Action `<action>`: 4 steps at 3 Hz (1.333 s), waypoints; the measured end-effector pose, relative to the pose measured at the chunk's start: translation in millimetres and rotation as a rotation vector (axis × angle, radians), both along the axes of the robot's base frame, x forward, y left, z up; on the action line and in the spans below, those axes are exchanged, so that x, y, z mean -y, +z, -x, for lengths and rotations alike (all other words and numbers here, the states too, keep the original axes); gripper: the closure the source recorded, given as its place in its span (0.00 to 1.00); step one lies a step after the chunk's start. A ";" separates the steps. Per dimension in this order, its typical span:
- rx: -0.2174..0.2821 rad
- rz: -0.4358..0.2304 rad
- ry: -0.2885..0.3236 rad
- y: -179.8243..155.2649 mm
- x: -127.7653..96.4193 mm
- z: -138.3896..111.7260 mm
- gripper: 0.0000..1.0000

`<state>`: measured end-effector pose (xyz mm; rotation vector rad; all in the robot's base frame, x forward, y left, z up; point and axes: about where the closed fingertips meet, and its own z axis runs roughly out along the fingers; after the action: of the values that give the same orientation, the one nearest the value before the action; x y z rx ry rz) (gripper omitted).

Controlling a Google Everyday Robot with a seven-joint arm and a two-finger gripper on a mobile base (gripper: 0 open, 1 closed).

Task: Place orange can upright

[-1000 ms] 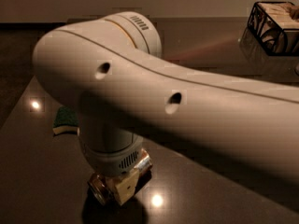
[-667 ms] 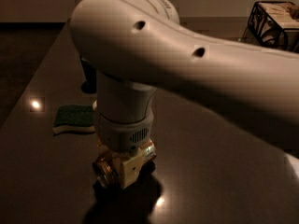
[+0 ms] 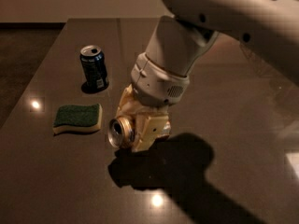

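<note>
My gripper (image 3: 138,125) hangs from the white arm over the middle of the dark table (image 3: 224,125). It is shut on the orange can (image 3: 121,132), which lies tilted on its side in the fingers, its silver end facing the camera, a little above the table. Most of the can's body is hidden by the cream-coloured fingers (image 3: 152,129).
A dark blue can (image 3: 94,67) stands upright at the back left. A green and yellow sponge (image 3: 78,117) lies left of the gripper. The arm's shadow falls on the table to the front right.
The arm has swung up and to the right, uncovering the blue can and the sponge. The gripper still holds the can, now with its end turned toward the camera.
</note>
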<state>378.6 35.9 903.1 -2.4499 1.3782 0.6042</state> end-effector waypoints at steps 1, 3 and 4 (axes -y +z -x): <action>-0.069 -0.166 -0.105 26.3 10.2 -18.8 1.00; -0.158 -0.434 -0.315 46.8 19.2 -46.1 1.00; -0.183 -0.588 -0.444 40.4 28.5 -67.0 1.00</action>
<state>445.6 7.4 943.6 -1.6037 1.4798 0.9666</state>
